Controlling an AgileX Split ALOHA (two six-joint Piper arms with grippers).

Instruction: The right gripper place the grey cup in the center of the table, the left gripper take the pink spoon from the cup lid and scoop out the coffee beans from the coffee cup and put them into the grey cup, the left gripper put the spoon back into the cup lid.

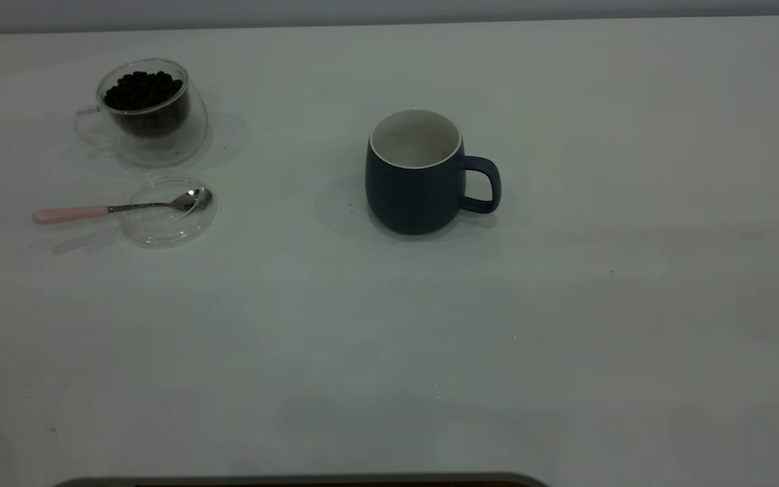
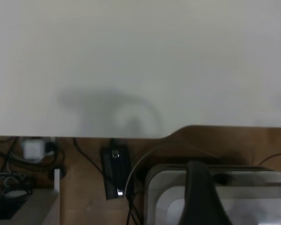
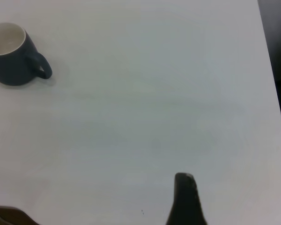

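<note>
The grey cup (image 1: 415, 177) stands upright near the middle of the table (image 1: 565, 325), its handle toward the exterior view's right and its white inside bare. Well apart from it, toward that view's left and far edge, the coffee cup (image 1: 149, 115) stands upright with the beans (image 1: 142, 90) heaped to its rim. Just in front of the coffee cup lies the lid (image 1: 168, 211), flat on the table. The spoon (image 1: 119, 207) rests with its metal bowl in the lid and its pink handle reaching out past the rim toward the left. Neither arm appears in the exterior view. The left gripper (image 2: 200, 197) shows only as one dark finger near the table edge, and the right gripper (image 3: 186, 200) only as one dark finger above bare table, far from the grey cup (image 3: 11, 55); whether either is released or clenched I cannot tell.
</note>
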